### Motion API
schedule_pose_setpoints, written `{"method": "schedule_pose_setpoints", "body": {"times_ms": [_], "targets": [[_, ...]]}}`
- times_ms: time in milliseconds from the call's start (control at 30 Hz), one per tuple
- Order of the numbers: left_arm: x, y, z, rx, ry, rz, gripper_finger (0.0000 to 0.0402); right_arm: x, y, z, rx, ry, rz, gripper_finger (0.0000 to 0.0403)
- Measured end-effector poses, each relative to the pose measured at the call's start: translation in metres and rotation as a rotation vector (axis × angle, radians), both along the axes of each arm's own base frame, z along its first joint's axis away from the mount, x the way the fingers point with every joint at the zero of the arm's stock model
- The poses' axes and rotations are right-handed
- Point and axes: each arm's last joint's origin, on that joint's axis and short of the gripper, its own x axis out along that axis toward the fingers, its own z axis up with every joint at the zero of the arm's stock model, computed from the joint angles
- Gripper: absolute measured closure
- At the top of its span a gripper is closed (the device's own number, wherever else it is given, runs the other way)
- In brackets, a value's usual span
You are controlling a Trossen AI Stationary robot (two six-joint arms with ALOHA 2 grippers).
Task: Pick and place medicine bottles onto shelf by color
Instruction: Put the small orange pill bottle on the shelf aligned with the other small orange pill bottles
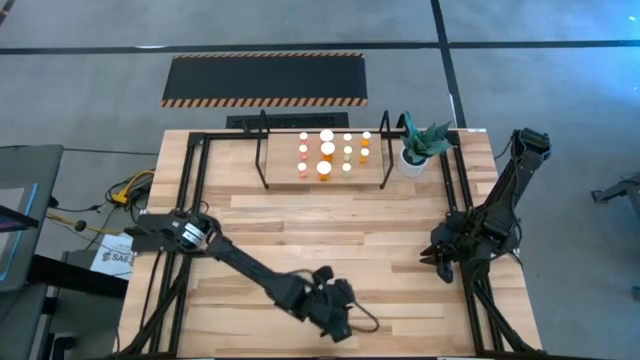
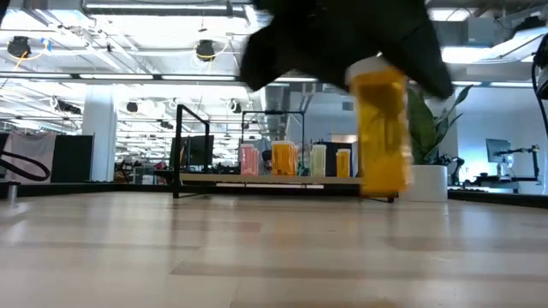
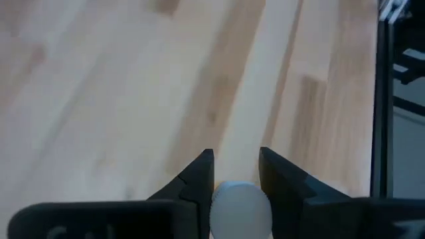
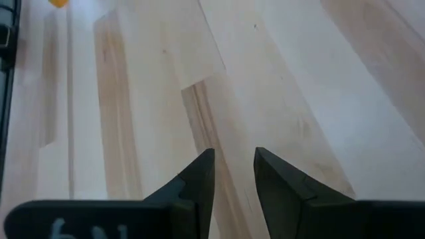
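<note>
My left gripper (image 1: pixel 340 322) is near the table's front edge, shut on an amber medicine bottle (image 2: pixel 381 137) with a white cap (image 3: pixel 240 209). Several more medicine bottles (image 1: pixel 327 152), orange, pinkish and pale, stand upright in rows on the shelf (image 1: pixel 283 160), a wooden board in a black rod frame at the far middle. In the low view they show in a row (image 2: pixel 282 159) on the shelf (image 2: pixel 257 179). My right gripper (image 1: pixel 438 264) hangs at the table's right side over bare wood, partly open with nothing between its fingers (image 4: pixel 199 176). My left gripper pinches the bottle at its top end, with one finger (image 3: pixel 197 179) on either side of the white cap (image 3: pixel 232 192). The fingers come from above, slanting down. The bottle hangs below them nearly upright, its bottom end (image 2: pixel 383 190) clear of the table.
A white pot with a green plant (image 1: pixel 415 150) stands right of the shelf. Black frame rails (image 1: pixel 190 200) run along the table's left and right sides. Bare wooden tabletop (image 1: pixel 330 230) lies between the shelf and my grippers. A hazard-striped black mat (image 1: pixel 265 78) lies on the floor beyond.
</note>
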Motion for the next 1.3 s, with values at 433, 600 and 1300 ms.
{"method": "schedule_pose_setpoints", "body": {"times_ms": [433, 600, 1300], "targets": [[0.048, 0.084, 0.040, 0.117, -0.025, -0.170, 0.0318, 0.014, 0.001, 0.011, -0.069, -0.211, -0.063, 0.0283], [0.059, 0.120, 0.056, 0.171, -0.015, -0.182, 0.0312, 0.022, -0.007, 0.011, -0.158, -0.206, -0.084, 0.0285], [0.071, 0.280, 0.077, 0.398, 0.028, -0.263, 0.0311, 0.033, -0.021, 0.009, 0.121, -0.123, -0.394, 0.0284]]}}
